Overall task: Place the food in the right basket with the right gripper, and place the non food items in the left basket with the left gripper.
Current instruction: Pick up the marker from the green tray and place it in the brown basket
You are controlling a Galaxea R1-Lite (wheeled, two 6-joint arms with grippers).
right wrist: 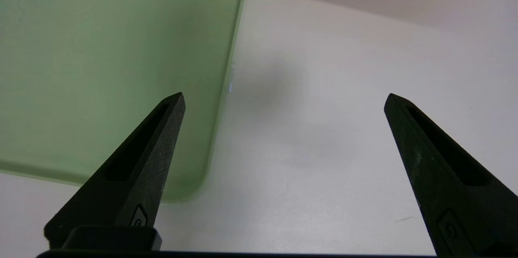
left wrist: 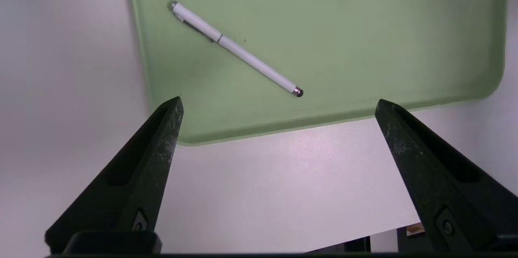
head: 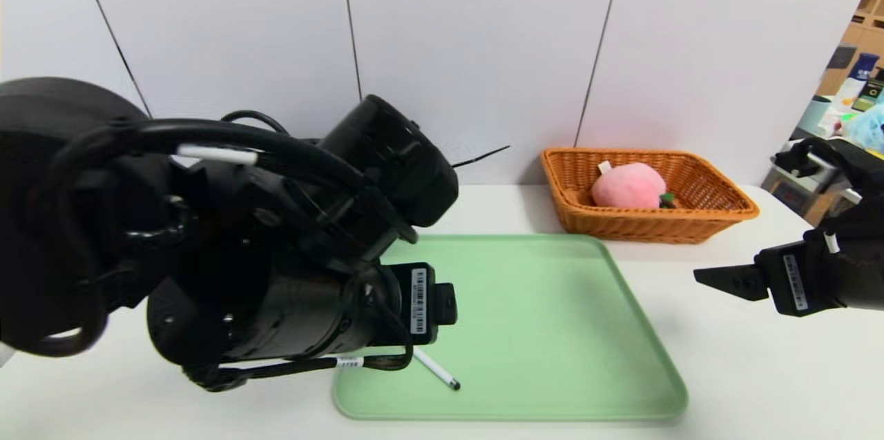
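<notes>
Black and bulky, the left arm fills the left half of the head view, its wrist angled down toward the lower left corner of the pale green tray (head: 552, 329). The left hand (left wrist: 279, 104) itself shows in the left wrist view: its two pointed fingers stand wide apart with nothing between them, hovering over the white surface (left wrist: 283, 193) just short of the tray's edge. Beyond the fingertips the white pen (left wrist: 236, 48) lies diagonally on the tray, untouched; in the head view only its black-tipped end pokes out from under the arm at lower centre.

At the right edge of the head view the right hand (head: 718, 280) hangs above the surface beside the tray's right rim, pointing left. In the right wrist view its fingers are also spread wide and empty, straddling the tray's corner and bare surface.

In the upper right of the head view the orange-tan right basket (head: 718, 195) sits against the wall, and the pink plush peach (head: 628, 186) lies inside it, leaf toward the right. The left arm blocks the whole left part of the surface, and no left basket can be seen.
</notes>
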